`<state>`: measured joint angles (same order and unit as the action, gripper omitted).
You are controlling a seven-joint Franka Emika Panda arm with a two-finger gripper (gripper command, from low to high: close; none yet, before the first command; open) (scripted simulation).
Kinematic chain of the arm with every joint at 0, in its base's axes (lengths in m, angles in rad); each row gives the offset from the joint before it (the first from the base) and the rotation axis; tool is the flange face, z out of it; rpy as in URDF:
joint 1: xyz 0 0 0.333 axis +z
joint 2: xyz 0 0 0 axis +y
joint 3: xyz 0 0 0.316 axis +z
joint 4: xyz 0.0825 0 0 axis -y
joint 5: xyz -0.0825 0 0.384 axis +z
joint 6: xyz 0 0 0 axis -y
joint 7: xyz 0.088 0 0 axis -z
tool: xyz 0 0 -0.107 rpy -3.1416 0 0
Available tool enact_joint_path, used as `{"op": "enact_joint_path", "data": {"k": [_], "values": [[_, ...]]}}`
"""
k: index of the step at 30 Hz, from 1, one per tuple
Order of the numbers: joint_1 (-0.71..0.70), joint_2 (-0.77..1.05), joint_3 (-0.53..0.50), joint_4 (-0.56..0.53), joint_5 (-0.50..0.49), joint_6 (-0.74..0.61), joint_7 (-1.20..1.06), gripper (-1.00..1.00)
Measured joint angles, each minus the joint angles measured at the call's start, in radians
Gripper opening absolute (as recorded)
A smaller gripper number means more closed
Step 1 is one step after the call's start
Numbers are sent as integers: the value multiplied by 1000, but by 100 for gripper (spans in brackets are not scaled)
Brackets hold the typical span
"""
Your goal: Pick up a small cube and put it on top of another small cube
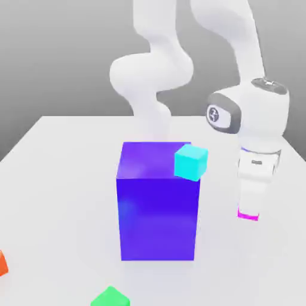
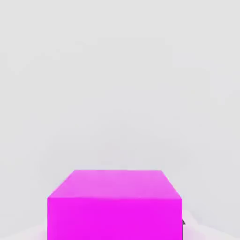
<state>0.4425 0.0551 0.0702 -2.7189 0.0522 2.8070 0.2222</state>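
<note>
Quick count: 1 arm (image 1: pixel 161 66), 1 gripper (image 1: pixel 248 214), 1 big blue block (image 1: pixel 158 203), and 4 small cubes that I can make out.

Cubes: cyan cube (image 1: pixel 191 162) sits on top of the blue block, right at its corner toward the exterior view's right, w/ a bit hanging past the edge. Green cube (image 1: pixel 110 297) is on the table (image 1: pixel 54 179) in front of the block, partly cut off by the frame. Orange cube (image 1: pixel 2 263) is at the exterior view's left edge, also cut off, well apart from the green one. Magenta cube (image 2: pixel 114 204) is at the gripper tip; in the exterior view just a thin magenta strip peeks out under the fingers, in the hand view it's big and close.

Gripper is to the exterior view's right of the block, pointing straight down, apart from the block. Fingers look narrowed around the magenta cube, so it's holding that one. Can't tell if the cube is touching the table or just above it.
</note>
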Motion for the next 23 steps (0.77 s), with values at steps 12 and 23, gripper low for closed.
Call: {"op": "enact_joint_path", "data": {"k": [12, 23], "values": [[-327, 142, -242, 404, 110, -241, -26, -100], [-378, 318, -264, 415, 105, -141, -48, 100]]}}
